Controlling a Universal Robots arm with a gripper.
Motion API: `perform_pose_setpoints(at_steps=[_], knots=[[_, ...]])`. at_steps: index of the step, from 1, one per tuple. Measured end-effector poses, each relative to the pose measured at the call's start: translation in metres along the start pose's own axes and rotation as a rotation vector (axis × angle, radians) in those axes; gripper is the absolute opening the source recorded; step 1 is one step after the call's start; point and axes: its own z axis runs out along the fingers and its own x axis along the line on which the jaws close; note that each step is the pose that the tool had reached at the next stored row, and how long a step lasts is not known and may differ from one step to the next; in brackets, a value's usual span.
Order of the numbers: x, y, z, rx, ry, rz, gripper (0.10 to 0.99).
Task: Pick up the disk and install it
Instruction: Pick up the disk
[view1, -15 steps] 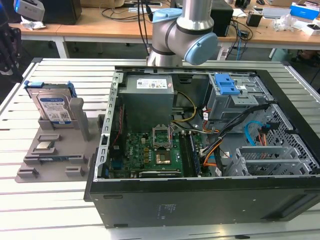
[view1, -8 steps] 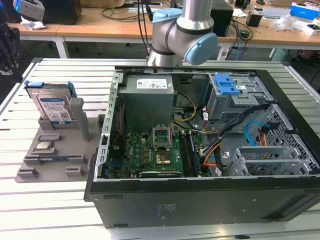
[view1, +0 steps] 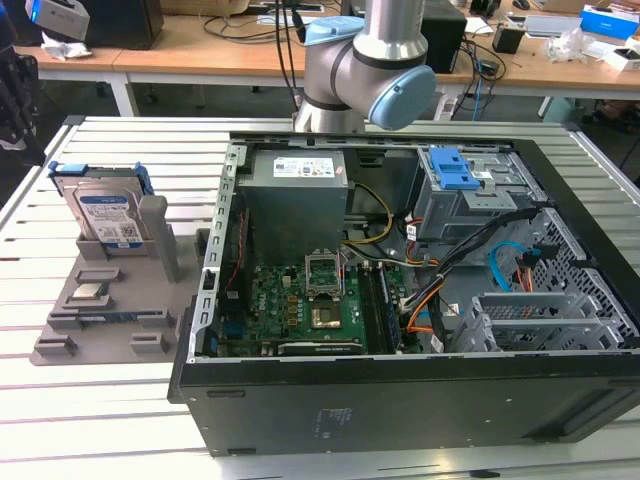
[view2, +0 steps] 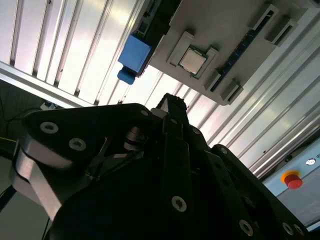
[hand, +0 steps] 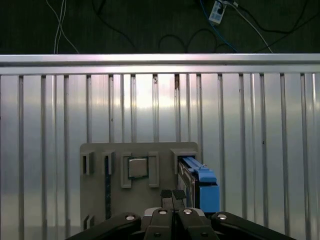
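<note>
The disk (view1: 108, 215) stands on edge in a grey holder (view1: 150, 325) at the exterior view's left, its blue-and-white label facing out and blue rails around it. In the first wrist view the disk (hand: 200, 182) shows as a blue-railed edge on the holder (hand: 100, 200), just beside my gripper (hand: 172, 197). The gripper's two black fingers are pressed together with nothing between them, and it hangs above the holder, apart from the disk. In the second wrist view a blue rail end of the disk (view2: 134, 55) lies beyond the gripper (view2: 170, 102).
A small square silver chip (view1: 90, 293) sits in the holder, seen in both wrist views (hand: 137, 167) (view2: 192, 60). An open computer case (view1: 400, 400) fills the slatted table's middle and right, with a blue-latched drive cage (view1: 455, 170). A red button (view2: 294, 181) is near the table edge.
</note>
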Motion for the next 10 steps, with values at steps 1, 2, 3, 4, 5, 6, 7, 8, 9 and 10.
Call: perform_pose_setpoints(at_steps=[1,2,3,4,5,6,7,8,9,10], knots=[[0.0000,0.0000,0.0000,0.000,0.0000,0.000,0.106],[0.0000,0.0000,0.0000,0.000,0.0000,0.000,0.106],[0.0000,0.0000,0.0000,0.000,0.0000,0.000,0.165],[0.0000,0.0000,0.0000,0.000,0.0000,0.000,0.165],[0.0000,0.0000,0.0000,0.000,0.0000,0.000,0.231],[0.0000,0.0000,0.0000,0.000,0.0000,-0.001,0.294],[0.0000,0.0000,0.0000,0.000,0.0000,-0.001,0.416],[0.0000,0.0000,0.0000,0.000,0.0000,-0.001,0.475],[0.0000,0.0000,0.0000,0.000,0.0000,-0.001,0.475],[0.0000,0.0000,0.0000,0.000,0.0001,-0.001,0.475]])
